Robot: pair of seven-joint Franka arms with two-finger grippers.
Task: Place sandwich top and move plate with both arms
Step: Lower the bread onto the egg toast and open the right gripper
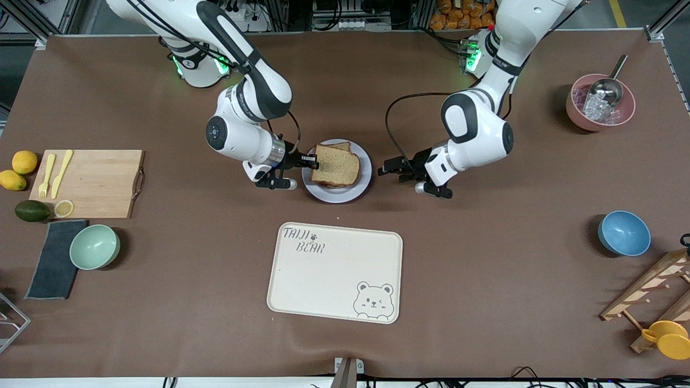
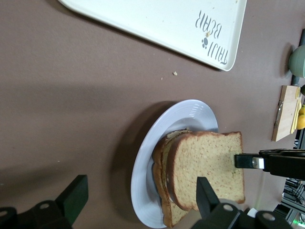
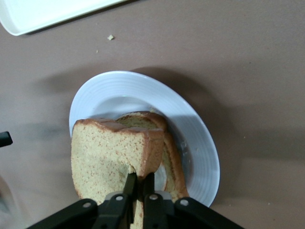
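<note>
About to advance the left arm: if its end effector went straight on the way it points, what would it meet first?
Probably the sandwich top, at the left end effector side, with the plate rim below it; height is hard to judge.

**A robotics lab staged as a kitchen**

Two white robot arms with green-lit bases [image 1: 197, 64] are bolted along one edge of a tabletop [image 1: 485, 302] under a brown mat. Aluminium framing [image 1: 32, 16], cables and a power strip [image 1: 350, 24] run along that edge. Kitchen props are laid out as in a test setup: a wooden cutting board [image 1: 97, 183], lemons [image 1: 24, 161], coloured bowls [image 1: 624, 233], a bear-printed tray [image 1: 334, 272], an ice scoop [image 1: 606, 89].
</note>
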